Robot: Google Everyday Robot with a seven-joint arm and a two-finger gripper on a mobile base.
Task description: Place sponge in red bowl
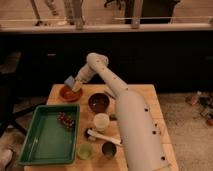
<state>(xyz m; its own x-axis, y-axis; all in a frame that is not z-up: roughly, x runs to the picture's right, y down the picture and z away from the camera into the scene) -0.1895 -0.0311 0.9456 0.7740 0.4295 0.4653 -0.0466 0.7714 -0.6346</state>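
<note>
Over the far left corner of the wooden table (145, 95), the hand (76, 86) hangs just above the red bowl (69, 94), closed on the sponge (71, 83). The sponge is a small soft-looking block, blue-grey on its upper left face with a yellowish layer toward the hand, held tilted and clear of the bowl's floor. The red bowl is shallow and round, orange-red, with a wide rim, and sits near the table's back edge. The arm (130, 120) is a smooth white tube that runs from the lower right up to a rounded elbow at the back, then bends down to the hand.

Just right of the red bowl stands a deeper dark bowl (98, 102), glossy maroon. In front of it is a white cup (101, 121), plain and cylindrical. A green tray (35, 145), rectangular with raised walls, fills the left front of the table and holds a small cluster of dark grapes (66, 120) near its right back corner. Along the front edge stand a small green cup (85, 151) and a small dark cup (109, 149), with a white-handled utensil (104, 136) lying at a slant between them and the white cup.
</note>
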